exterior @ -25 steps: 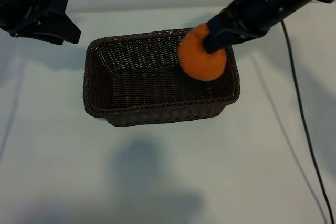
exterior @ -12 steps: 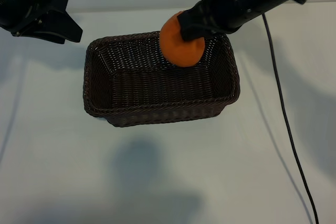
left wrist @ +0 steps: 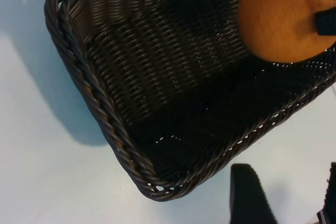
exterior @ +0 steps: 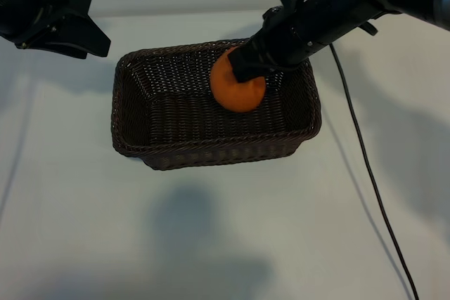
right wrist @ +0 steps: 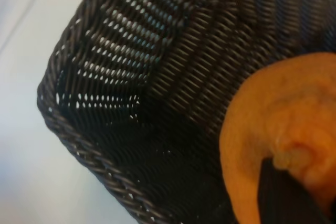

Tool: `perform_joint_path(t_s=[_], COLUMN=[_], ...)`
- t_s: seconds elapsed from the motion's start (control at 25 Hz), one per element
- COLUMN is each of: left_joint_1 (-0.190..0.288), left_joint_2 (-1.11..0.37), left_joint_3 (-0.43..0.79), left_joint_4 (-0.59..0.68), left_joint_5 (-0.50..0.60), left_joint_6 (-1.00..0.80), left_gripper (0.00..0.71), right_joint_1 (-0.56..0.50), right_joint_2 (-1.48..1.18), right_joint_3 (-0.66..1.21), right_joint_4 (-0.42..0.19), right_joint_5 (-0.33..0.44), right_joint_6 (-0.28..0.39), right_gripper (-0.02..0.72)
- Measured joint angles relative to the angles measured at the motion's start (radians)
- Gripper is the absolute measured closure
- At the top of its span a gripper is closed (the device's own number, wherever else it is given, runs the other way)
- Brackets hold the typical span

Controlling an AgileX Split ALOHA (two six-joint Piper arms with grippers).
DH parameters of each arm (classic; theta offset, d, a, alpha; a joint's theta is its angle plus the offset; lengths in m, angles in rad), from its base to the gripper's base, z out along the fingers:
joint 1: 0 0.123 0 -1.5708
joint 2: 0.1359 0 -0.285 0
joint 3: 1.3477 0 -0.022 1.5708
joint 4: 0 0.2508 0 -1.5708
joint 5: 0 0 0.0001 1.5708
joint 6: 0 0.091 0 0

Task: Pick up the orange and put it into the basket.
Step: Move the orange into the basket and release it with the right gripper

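Note:
The orange (exterior: pixel 238 92) hangs over the right half of the dark brown wicker basket (exterior: pixel 211 154), just inside its far wall. My right gripper (exterior: pixel 247 67) is shut on the orange's top. In the right wrist view the orange (right wrist: pixel 257 129) fills the corner, with a black finger (right wrist: pixel 283 195) pressed beside its bumpy nub above the basket floor (right wrist: pixel 173 77). My left gripper (exterior: pixel 95 41) is parked at the back left of the table, open and holding nothing. Its finger (left wrist: pixel 249 195) shows beside the basket's corner (left wrist: pixel 157 187), and the orange (left wrist: pixel 281 17) appears farther off.
A black cable (exterior: pixel 365 166) trails from the right arm across the white table to the front right. The basket's left half holds nothing. The white tabletop (exterior: pixel 211 237) stretches in front of the basket.
The right arm has carried the orange leftward from the basket's right end toward its middle and lowered it toward the inside. The left arm has not moved.

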Motion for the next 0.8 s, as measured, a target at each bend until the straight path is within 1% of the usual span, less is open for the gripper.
perform_joint_path(t_s=[0.12, 0.24, 0.48, 0.8], left_joint_1=[0.000, 0.000, 0.000, 0.000], left_joint_2=[0.000, 0.000, 0.000, 0.000], left_joint_3=[0.000, 0.000, 0.000, 0.000], left_joint_4=[0.000, 0.000, 0.000, 0.000], left_joint_5=[0.000, 0.000, 0.000, 0.000], left_joint_6=[0.000, 0.000, 0.000, 0.001], left_gripper=[0.305, 0.305, 0.305, 0.305], right_joint_1=[0.025, 0.042, 0.044, 0.044], right_joint_2=[0.000, 0.000, 0.000, 0.067], right_joint_3=[0.000, 0.000, 0.000, 0.000], right_joint_4=[0.000, -0.010, -0.071, -0.074], right_joint_5=[-0.015, -0.018, -0.021, -0.024], right_joint_6=[-0.048, -0.066, -0.067, -0.066], right_gripper=[0.660, 0.660, 0.660, 0.660])
